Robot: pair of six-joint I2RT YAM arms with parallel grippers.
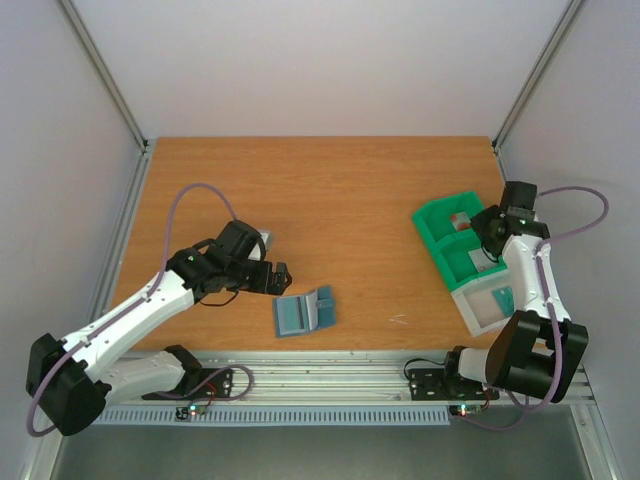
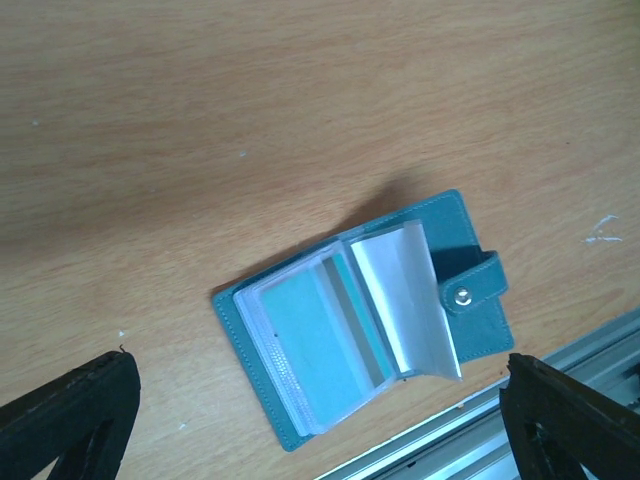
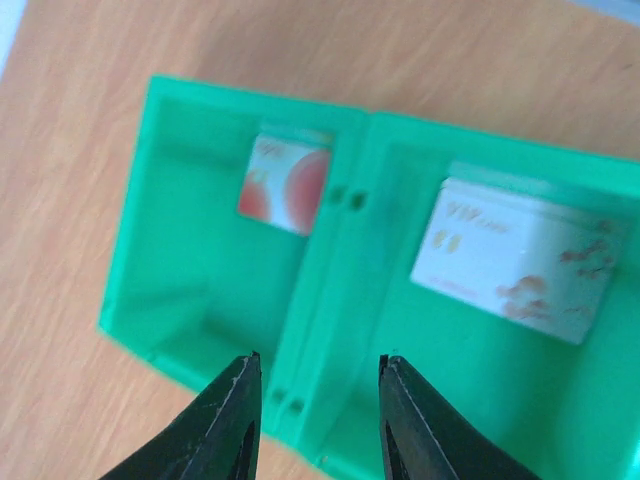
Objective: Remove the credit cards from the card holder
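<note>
The blue-grey card holder [image 1: 303,312] lies spread open on the table near the front edge. In the left wrist view the card holder [image 2: 470,330] shows clear plastic sleeves, one sleeve standing up; I see a teal card with a dark stripe in one of them. My left gripper [image 1: 283,277] hovers just left of and above it, open and empty. My right gripper [image 3: 320,375] is open and empty above the green bin [image 3: 340,250], over the divider between its compartments. A card with a red patch [image 3: 285,183] lies in the left compartment and a pale card [image 3: 515,257] in the right one.
The green two-compartment bin [image 1: 446,232] stands at the right of the table, with a white open box [image 1: 480,312] in front of it. A metal rail [image 2: 480,440] runs along the table's front edge, close to the card holder.
</note>
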